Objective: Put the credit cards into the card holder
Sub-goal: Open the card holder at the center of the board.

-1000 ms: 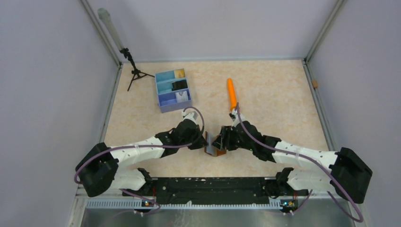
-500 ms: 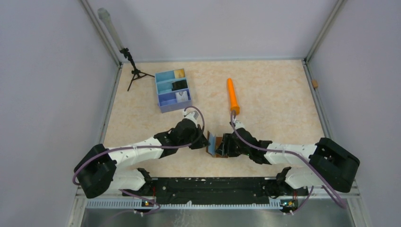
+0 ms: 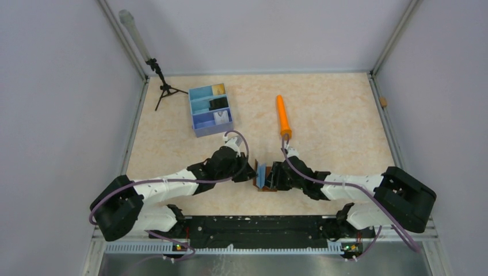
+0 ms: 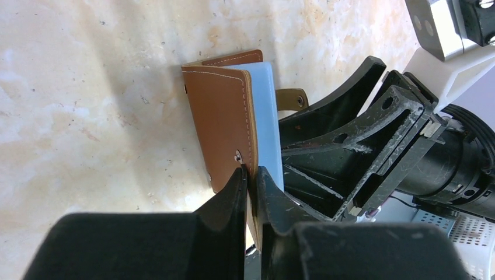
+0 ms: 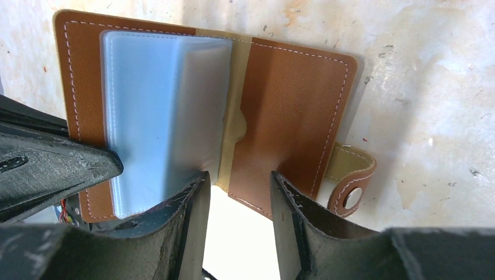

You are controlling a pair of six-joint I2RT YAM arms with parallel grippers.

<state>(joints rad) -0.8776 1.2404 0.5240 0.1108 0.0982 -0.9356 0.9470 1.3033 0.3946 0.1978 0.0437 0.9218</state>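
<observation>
The brown leather card holder (image 3: 265, 187) lies open between my two grippers, near the table's front edge. Pale blue plastic sleeves (image 5: 152, 111) show inside it, and its snap tab (image 5: 350, 186) sticks out to one side. My left gripper (image 4: 251, 171) is pinched on the edge of the raised outer flap (image 4: 219, 122). My right gripper (image 5: 238, 181) is low, its jaws part shut around the edge of the holder's inner pocket panel (image 5: 292, 116). The credit cards sit in the blue tray (image 3: 198, 127) farther back: a tan-gold one (image 3: 218, 88), a black one (image 3: 218, 103) and a white one (image 3: 220, 117).
An orange marker-like stick (image 3: 282, 117) lies behind the right gripper. A small black tripod (image 3: 163, 86) stands at the back left by the wall. Grey walls close in the table on three sides.
The right arm swung lower and closer to the holder, and its jaws narrowed. The holder now stands open with the blue sleeves showing. The left gripper barely moved.
</observation>
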